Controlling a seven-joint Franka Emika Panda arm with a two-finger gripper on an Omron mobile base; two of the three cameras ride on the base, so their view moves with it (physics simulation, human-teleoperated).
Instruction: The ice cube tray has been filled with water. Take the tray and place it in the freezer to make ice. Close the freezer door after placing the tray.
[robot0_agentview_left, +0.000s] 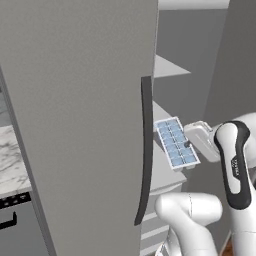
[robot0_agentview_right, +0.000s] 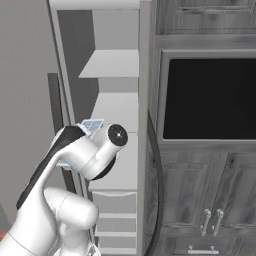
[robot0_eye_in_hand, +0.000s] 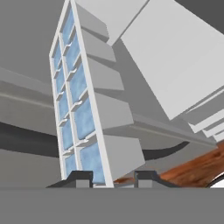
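The ice cube tray (robot0_agentview_left: 176, 142) is a white grid with pale blue water (robot0_eye_in_hand: 83, 118) in its cells. It hangs tilted in front of the open freezer (robot0_agentview_right: 115, 65). My gripper (robot0_agentview_left: 189, 145) is shut on the tray's long side near its middle, and in the hand view the gripper (robot0_eye_in_hand: 111, 177) shows one dark fingertip on each side of it. The freezer door (robot0_agentview_left: 80, 125) stands swung open at the left, with its long dark handle (robot0_agentview_left: 146, 150). In the right base view my arm hides most of the tray (robot0_agentview_right: 92, 126).
A dark wall oven (robot0_agentview_right: 210, 97) sits right of the freezer, with wooden cabinet doors (robot0_agentview_right: 200, 200) below it. White drawers (robot0_agentview_right: 115, 215) fill the freezer's lower part. A marble counter (robot0_agentview_left: 12, 160) lies left of the open door.
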